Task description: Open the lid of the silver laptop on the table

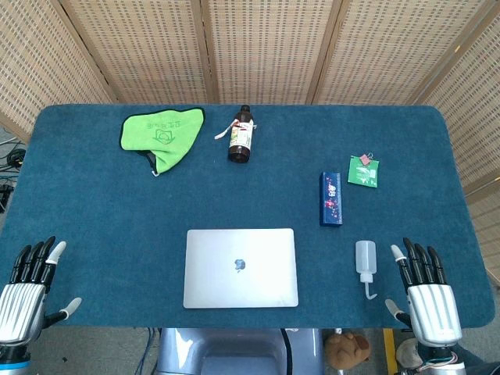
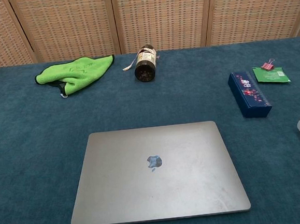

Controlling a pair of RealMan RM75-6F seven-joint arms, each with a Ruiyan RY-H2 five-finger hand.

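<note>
The silver laptop [image 1: 241, 268] lies flat with its lid closed near the front edge of the blue table, centred; the chest view shows its lid [image 2: 157, 171] with the logo facing up. My left hand [image 1: 30, 287] hovers at the front left corner of the table, fingers spread and holding nothing, well left of the laptop. My right hand [image 1: 424, 291] is at the front right corner, fingers also spread and empty, right of the laptop. Neither hand shows in the chest view.
A small white squeeze bottle [image 1: 365, 266] lies between the laptop and my right hand. Further back are a dark blue box [image 1: 330, 198], a green packet with a clip [image 1: 364, 169], a brown bottle [image 1: 241, 135] and a green cloth [image 1: 162, 134].
</note>
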